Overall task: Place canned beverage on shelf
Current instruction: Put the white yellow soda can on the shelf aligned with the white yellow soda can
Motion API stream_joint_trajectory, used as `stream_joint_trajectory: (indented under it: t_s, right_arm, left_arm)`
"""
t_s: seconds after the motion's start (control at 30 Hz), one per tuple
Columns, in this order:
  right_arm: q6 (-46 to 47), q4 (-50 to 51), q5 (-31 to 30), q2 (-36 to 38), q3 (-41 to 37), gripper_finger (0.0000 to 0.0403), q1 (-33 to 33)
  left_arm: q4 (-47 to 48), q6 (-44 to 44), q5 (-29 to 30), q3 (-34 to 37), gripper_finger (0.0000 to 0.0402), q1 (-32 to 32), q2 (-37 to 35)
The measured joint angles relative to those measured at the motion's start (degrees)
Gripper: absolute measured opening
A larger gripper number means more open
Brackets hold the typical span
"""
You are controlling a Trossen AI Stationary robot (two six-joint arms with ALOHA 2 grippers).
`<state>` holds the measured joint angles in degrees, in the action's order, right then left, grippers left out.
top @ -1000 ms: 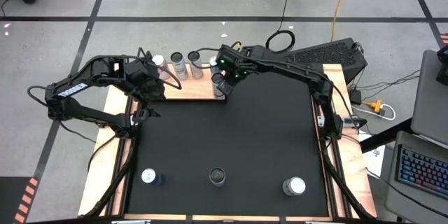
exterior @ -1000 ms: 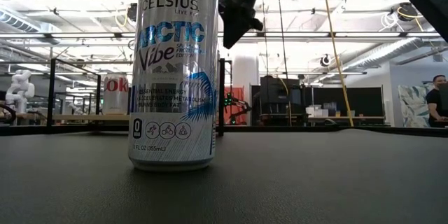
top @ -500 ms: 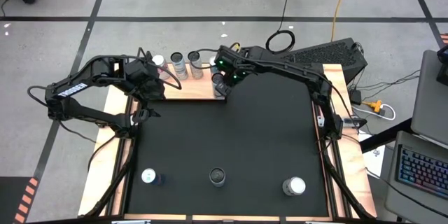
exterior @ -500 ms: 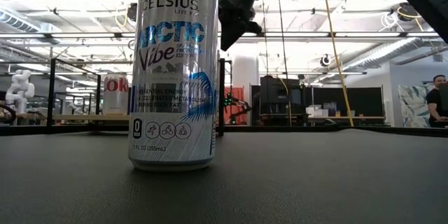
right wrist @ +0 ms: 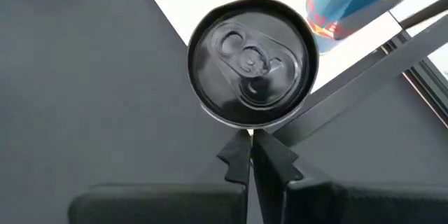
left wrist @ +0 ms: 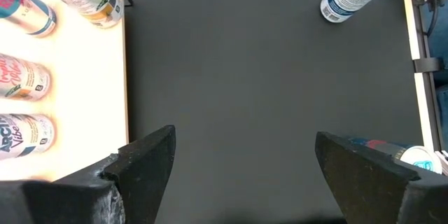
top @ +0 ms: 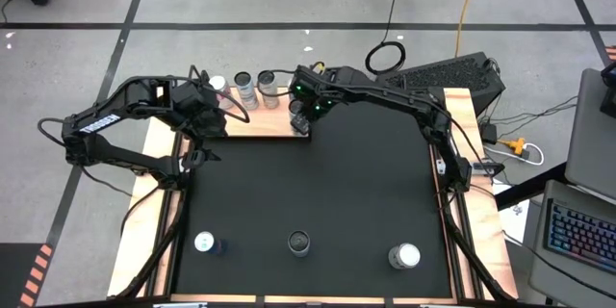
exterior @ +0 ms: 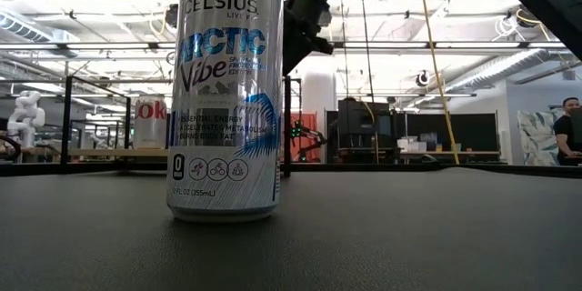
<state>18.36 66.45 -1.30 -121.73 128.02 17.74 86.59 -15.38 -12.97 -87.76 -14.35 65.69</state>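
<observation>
The shelf (top: pixel 255 123), a light-wood board, lies at the mat's far edge, left of centre. Several cans stand on it (left wrist: pixel 21 77), with a black-topped can (right wrist: pixel 252 59) upright at its right near corner. Beside that one is a blue can (right wrist: pixel 350 0). My right gripper (right wrist: pixel 250 147) is shut and slants down, its tips right at the black can's near side. It also shows in the low view (exterior: pixel 291 59). My left gripper (left wrist: pixel 245 161) hangs open over the shelf's left end, with nothing between its fingers. My right gripper's shut fingertips (right wrist: pixel 238 155) stand just below the black can's top rim (right wrist: pixel 248 124), coming slanting down from the mat side. I cannot tell whether they touch the can. The can stands upright on the shelf's corner.
Three cans stand along the mat's near edge (top: pixel 204 243), (top: pixel 300 242), (top: pixel 405 256). The middle one, a Celsius can (exterior: pixel 225 91), fills the low view's left. A thin black rail (right wrist: pixel 364 63) runs past the black can. The black mat (top: pixel 337 183) between shelf and near cans is bare.
My right gripper has sunk a little and gone toward the shelf's right near corner, closer to the black can. The cans stand as before.
</observation>
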Motion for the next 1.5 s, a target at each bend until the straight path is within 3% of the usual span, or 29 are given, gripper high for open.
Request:
stream_joint_trajectory:
  t_s: [0.3, 0.83, 1.5]
  right_arm:
    - [-0.49, -5.17, 0.15, -0.46, -0.08, 0.0, 0.0]
    - [0.2, -3.26, 1.23, 0.05, -0.06, 0.0, 0.74]
    - [1.15, -8.58, 1.61, -0.11, -0.04, 0.0, 2.43]
  left_arm:
    - [0.0, -0.02, 0.0, 0.0, 0.0345, 0.02, 0.0]
    - [0.02, -0.04, 0.0, 0.01, 0.0345, 0.01, 0.0]
    - [0.02, -0.04, 0.0, -0.01, 0.0345, 0.02, 0.0]
